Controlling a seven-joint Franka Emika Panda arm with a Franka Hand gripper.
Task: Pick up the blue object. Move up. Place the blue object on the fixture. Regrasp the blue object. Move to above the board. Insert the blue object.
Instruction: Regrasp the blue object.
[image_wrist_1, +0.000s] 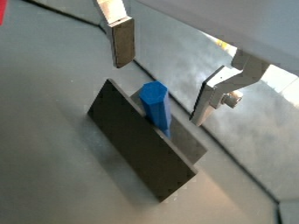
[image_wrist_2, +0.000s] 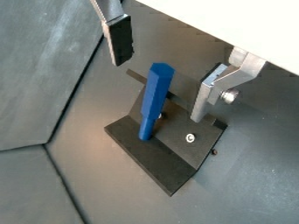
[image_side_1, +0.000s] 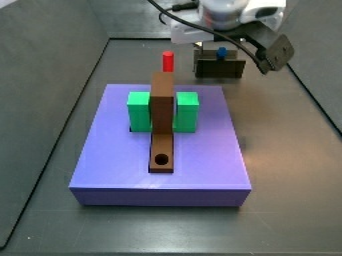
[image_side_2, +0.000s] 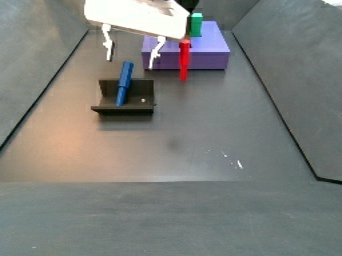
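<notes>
The small bright-blue plastic peg (image_wrist_2: 153, 101) leans upright against the dark L-shaped metal fixture (image_wrist_1: 140, 149), which stands on the dark floor well apart from the lavender-purple slab board (image_side_1: 160, 160). The end effector (image_wrist_2: 170, 74) hangs just above the peg with its silver fingers (image_wrist_1: 121, 41) spread apart, holding nothing. In my judgement, the regrasp is risky: the peg looks tilted, so closing off-centre could tip it off the fixture or clamp it crookedly, spoiling insertion.
</notes>
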